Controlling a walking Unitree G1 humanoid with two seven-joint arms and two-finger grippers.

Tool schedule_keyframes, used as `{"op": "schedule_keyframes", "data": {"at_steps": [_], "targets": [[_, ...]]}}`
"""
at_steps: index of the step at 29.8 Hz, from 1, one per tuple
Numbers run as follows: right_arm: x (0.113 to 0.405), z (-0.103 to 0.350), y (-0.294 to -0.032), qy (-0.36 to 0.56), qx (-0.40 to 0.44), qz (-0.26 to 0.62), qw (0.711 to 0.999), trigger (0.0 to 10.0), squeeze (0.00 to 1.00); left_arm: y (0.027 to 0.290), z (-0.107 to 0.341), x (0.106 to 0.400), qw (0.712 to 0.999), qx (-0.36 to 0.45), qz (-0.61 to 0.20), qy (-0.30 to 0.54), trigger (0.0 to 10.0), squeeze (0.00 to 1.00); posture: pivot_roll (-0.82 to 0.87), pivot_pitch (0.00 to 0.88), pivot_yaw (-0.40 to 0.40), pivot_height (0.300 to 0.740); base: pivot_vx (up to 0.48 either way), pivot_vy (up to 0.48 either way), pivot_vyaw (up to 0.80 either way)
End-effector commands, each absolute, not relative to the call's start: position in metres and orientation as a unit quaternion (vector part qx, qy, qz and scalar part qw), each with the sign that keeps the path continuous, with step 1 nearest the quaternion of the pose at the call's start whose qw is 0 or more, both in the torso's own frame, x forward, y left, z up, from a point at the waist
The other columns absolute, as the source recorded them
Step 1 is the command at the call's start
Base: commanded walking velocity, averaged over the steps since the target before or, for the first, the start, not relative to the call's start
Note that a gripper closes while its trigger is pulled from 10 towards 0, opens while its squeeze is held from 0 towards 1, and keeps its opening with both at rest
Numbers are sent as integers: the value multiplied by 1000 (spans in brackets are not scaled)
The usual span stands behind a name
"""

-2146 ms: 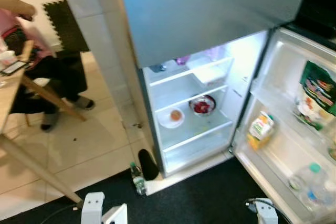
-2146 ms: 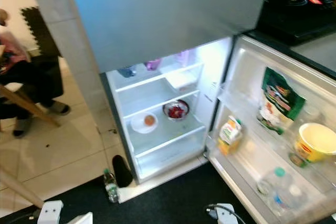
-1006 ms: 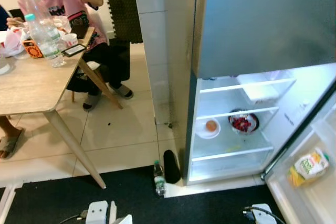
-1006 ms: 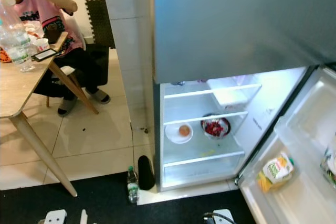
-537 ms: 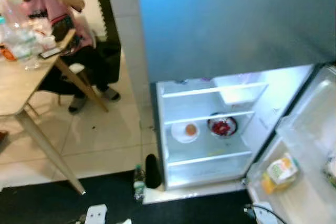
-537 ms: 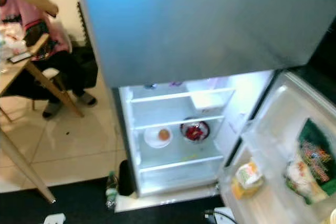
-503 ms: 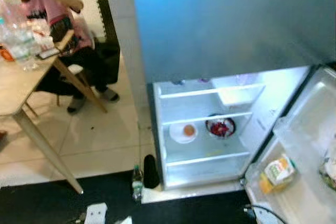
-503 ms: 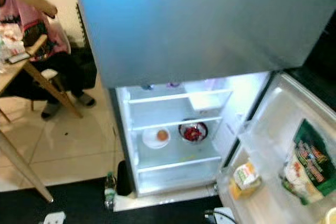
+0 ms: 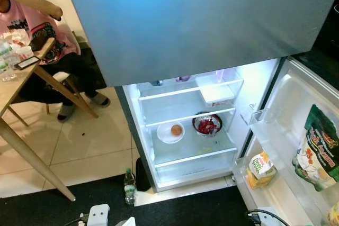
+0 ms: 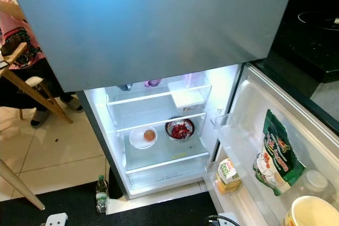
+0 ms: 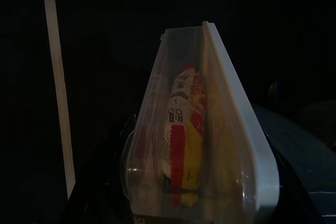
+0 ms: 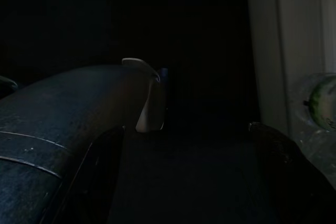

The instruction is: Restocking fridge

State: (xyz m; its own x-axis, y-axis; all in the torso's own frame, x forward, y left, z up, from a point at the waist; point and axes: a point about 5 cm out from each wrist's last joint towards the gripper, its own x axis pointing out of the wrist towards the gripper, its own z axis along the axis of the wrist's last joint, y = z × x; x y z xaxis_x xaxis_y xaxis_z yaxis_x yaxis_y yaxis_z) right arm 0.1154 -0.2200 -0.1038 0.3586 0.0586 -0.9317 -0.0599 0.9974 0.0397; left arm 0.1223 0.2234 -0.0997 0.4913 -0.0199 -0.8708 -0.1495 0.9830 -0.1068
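The left hand (image 11: 197, 203) pinched a clear box (image 11: 233, 129) between its fingers, a red and yellow packet (image 11: 181, 129) standing on edge inside it. The box sat low in the dark, with pale floor showing far beyond its tip. The right hand (image 12: 189, 156) hung spread, its fingers (image 12: 105, 171) well apart with nothing between them; beside its outer finger a green-topped thing (image 12: 323, 98) in clear wrap could be made out, though too dim to name. Ahead of both hands a black mat (image 9: 201, 210) ran up to the open fridge (image 9: 143, 130). On the left hand's side a small bottle (image 9: 128, 179) stood on the floor at the fridge's corner. On the right hand's side the door (image 9: 296, 130) swung wide, carrying a carton (image 9: 259, 166) low down, a green bag (image 9: 319, 149) above it and a yellow bowl (image 10: 312, 210) nearer. Straight ahead on the lit middle shelf a white plate (image 9: 164, 136) with one orange item lay just beside a bowl (image 9: 207, 124) of red food, and a white tray (image 9: 218, 95) sat on the shelf above. Farther off past the left hand, a person (image 9: 37, 30) in pink sat at a wooden tabletop (image 9: 21, 88).
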Motion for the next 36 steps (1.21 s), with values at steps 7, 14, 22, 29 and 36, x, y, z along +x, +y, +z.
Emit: {"op": "schedule_keyframes", "data": {"at_steps": [7,14,22,29,36], "targets": [[116,-105,-212,565,-10,57,823,10000,0,228,-99,122,861,-74,37,501,10000,0,3,54,59,740,337,0,0],[117,-105,-212,560,-7,55,826,10000,0,228,-99,121,861,-72,32,502,10000,0,3,55,60,740,372,0,0],[118,-104,-212,557,-7,53,829,10000,0,227,-99,120,860,-69,33,504,10000,0,4,56,61,740,336,0,0],[118,-104,-212,556,-5,53,829,10000,0,224,-100,119,857,-53,4,513,10000,0,6,58,64,740,0,-202,0],[118,-104,-211,556,-4,54,829,10000,0,218,-102,117,855,-68,1,514,10000,0,5,58,64,740,0,-171,0]]}}
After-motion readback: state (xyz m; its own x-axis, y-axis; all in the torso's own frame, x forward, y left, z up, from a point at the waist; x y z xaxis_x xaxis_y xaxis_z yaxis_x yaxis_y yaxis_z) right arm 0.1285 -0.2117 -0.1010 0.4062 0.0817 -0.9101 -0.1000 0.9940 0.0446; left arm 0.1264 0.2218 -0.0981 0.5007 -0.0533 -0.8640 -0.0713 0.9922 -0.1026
